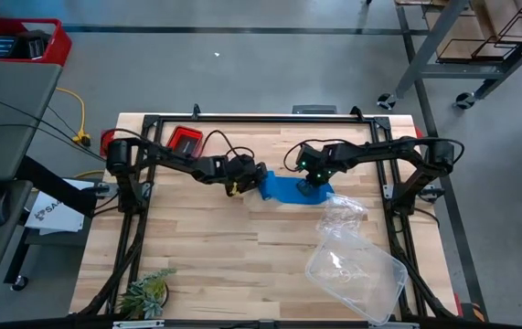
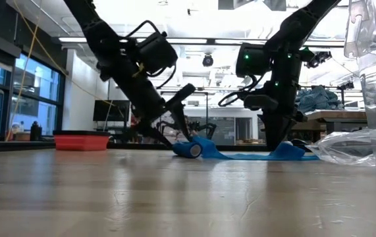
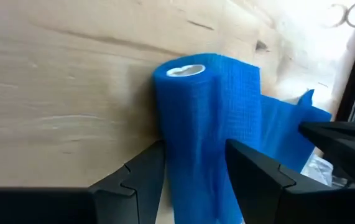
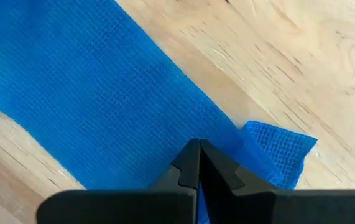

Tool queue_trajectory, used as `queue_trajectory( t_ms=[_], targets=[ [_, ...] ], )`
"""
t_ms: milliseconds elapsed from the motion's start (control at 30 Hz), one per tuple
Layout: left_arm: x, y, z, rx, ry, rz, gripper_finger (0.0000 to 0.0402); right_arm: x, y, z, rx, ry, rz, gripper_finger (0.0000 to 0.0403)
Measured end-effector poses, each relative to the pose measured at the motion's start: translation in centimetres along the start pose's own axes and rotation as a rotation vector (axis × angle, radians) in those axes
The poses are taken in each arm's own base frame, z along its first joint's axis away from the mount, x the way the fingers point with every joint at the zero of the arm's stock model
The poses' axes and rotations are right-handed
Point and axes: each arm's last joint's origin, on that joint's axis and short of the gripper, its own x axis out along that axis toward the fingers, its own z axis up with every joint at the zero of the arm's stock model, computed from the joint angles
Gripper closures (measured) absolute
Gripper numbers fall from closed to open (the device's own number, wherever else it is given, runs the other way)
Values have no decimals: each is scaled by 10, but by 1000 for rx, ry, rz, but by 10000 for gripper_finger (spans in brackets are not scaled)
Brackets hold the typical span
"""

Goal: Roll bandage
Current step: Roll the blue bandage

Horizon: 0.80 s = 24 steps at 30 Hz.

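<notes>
The left gripper [image 3: 193, 177] reaches low across the table [image 1: 206, 247], fingers part open around the rolled end of the blue bandage [image 3: 208, 118] near mid-table. The right gripper [image 4: 199, 163] points down, fingers pressed together, pinning the flat tail.

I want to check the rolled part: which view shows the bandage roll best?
The left wrist view: the bandage roll fills it, lying between the part-open left claw fingers. The low view shows it small, the high view mostly hidden; the right wrist view shows only the flat strip.
</notes>
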Motion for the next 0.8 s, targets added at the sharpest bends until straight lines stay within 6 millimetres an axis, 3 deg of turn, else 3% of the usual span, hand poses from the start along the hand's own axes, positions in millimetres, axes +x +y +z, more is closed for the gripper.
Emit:
queue_trajectory(
  t_ms=[333, 433, 600, 800],
  targets=[
    [14, 5, 0, -56, 17, -2, 244, 0, 1, 0, 0, 10, 17, 403],
    [14, 5, 0, -35, 14, -2, 279, 0, 1, 0, 0, 10, 17, 403],
    [13, 5, 1, 6, 21, -3, 383, 0, 0, -1, 0, 20, 11, 403],
    [9, 7, 7, 98, 137, 31, 389, 0, -1, -3, -7, 35, 2, 403]
  ],
)
